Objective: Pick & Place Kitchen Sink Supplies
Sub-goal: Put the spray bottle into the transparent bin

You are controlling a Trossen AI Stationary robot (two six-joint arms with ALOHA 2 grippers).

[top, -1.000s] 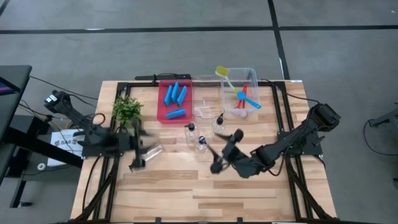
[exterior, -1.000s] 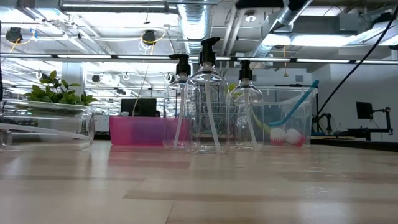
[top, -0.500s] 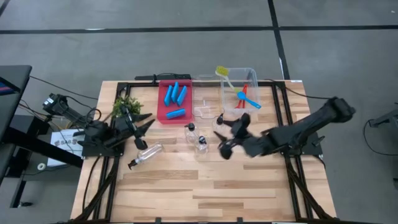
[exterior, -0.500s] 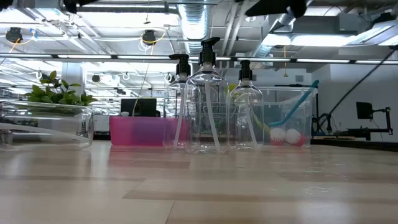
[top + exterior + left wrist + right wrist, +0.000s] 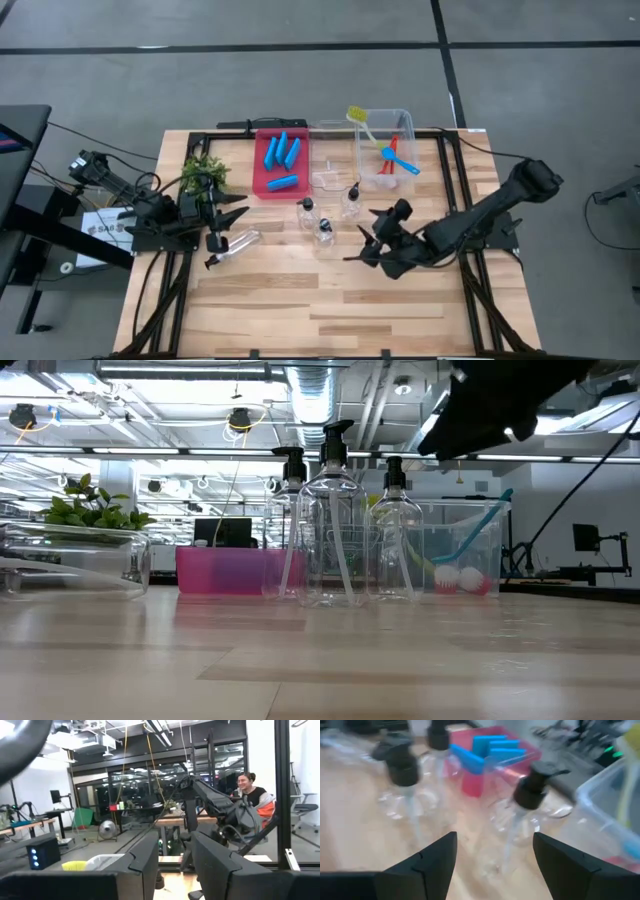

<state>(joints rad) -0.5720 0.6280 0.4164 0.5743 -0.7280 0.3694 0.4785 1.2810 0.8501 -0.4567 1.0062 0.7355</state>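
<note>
- Two dark arms reach over a pale wooden surface [image 5: 320, 300], seen from straight above; its nearest part is bare wood.
- Right gripper [image 5: 372, 250] hangs above the surface right of centre, released, fingers spread wide and holding nothing. In its wrist view the two dark fingers [image 5: 427, 857] frame the pump bottles just ahead.
- Left gripper [image 5: 228, 212] sits at the left side, fingers parted and grasping nothing. Just beside it a clear bottle lying on its side [image 5: 236, 245] rests on the wood, its black pump pointing toward the near left corner.
- Three upright clear bottles with black pump tops stand close together near the centre: one at the left [image 5: 306, 210], one nearest the front [image 5: 323, 230], one at the right [image 5: 351, 198]. From table height they overlap as a tight group [image 5: 335, 520].
- Behind them stands a small clear bin [image 5: 328, 165].
- Left of it, a red tray [image 5: 262, 183] holds four bright-blue sponges [image 5: 283, 153], three side by side and one lying crosswise nearer the front.
- Far right, a larger clear bin [image 5: 405, 120] holds the long-handled brushes: blue [image 5: 398, 162], red [image 5: 390, 155], and yellow-green [image 5: 359, 117] with its head sticking out over the rim.
- A small green plant [image 5: 205, 172] stands at the far left, behind the left gripper.
- Beyond the surface, the left wrist view shows a seated person [image 5: 252, 795] in the room.
</note>
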